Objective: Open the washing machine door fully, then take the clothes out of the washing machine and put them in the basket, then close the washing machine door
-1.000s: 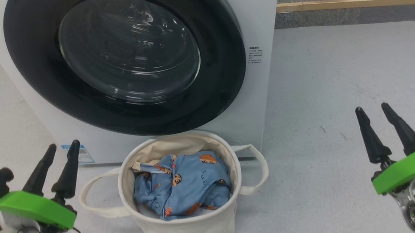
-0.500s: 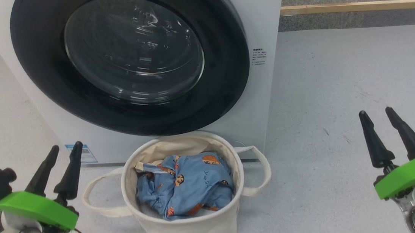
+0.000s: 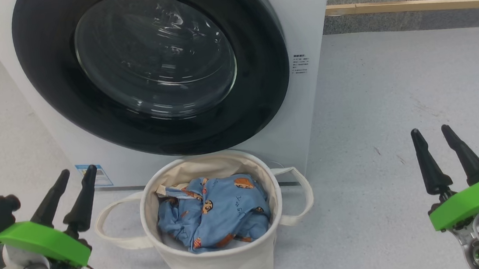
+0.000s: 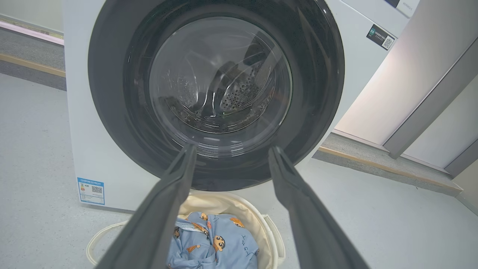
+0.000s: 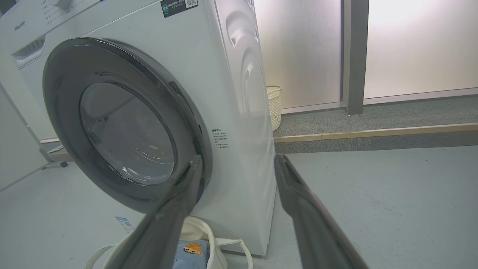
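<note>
The white washing machine (image 3: 303,23) (image 4: 84,149) (image 5: 231,56) stands ahead with its round black door (image 3: 154,68) (image 4: 112,93) (image 5: 123,127) shut against its front. Through the glass the steel drum looks bare. On the floor just before it sits the cream basket (image 3: 217,264) (image 4: 231,203) (image 5: 203,231), and the light blue bear-print clothes (image 3: 214,218) (image 4: 214,243) (image 5: 190,250) lie bunched inside it. My left gripper (image 3: 77,172) (image 4: 231,149) hovers open to the left of the basket. My right gripper (image 3: 430,131) (image 5: 237,158) hovers open well to the basket's right. Neither holds anything.
The basket's loop handles (image 3: 107,226) spread onto the grey floor at both sides. A raised step with a wooden edge (image 3: 411,3) runs behind the machine. A small perforated cream bin (image 5: 273,106) stands beside the machine's far side by the frosted wall panels.
The whole head picture has shifted slightly right and down, so the camera moved. Both grippers stay open and hold their places beside the basket.
</note>
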`<state>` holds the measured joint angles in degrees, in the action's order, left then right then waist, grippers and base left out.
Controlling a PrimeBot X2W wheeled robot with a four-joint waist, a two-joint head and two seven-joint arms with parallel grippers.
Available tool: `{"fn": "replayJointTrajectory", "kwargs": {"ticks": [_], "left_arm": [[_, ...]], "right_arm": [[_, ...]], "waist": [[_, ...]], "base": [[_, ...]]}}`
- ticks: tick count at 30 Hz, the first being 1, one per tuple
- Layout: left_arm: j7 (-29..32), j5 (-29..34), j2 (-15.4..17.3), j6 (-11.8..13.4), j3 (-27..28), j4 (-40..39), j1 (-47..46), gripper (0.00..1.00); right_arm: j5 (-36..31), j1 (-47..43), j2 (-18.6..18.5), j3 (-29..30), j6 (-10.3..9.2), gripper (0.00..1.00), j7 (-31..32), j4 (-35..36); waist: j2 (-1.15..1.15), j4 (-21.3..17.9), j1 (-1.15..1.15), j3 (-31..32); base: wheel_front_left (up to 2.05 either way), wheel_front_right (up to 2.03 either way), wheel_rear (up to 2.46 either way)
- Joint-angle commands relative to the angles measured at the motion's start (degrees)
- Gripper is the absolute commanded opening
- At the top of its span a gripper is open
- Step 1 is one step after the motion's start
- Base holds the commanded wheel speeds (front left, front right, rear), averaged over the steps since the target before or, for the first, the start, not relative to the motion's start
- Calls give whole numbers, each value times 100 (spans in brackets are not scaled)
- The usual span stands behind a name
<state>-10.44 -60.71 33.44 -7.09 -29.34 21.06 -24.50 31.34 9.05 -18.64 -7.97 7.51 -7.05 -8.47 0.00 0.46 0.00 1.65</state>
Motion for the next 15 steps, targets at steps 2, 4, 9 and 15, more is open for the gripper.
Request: {"fn": "replayJointTrajectory", "kwargs": {"ticks": [2,4,9,15], "left_arm": [[-16,18,259,-16,223,-85,-314,100],[-19,37,258,-11,206,-78,-313,100],[-22,-3,246,-12,217,-70,-315,100],[-7,-57,257,-15,223,-82,-326,100]], "right_arm": [[-41,96,-55,-35,-2,100,18,221],[-38,93,-44,-47,-2,100,19,222],[-38,98,-40,-40,-2,100,24,222],[-48,107,-34,6,-2,100,38,228]], "waist": [[0,-5,0,-1],[0,-9,0,2],[0,-12,0,-1],[0,-8,0,-20]], "base": [[0,0,0],[0,0,0],[0,0,0],[0,0,0]]}}
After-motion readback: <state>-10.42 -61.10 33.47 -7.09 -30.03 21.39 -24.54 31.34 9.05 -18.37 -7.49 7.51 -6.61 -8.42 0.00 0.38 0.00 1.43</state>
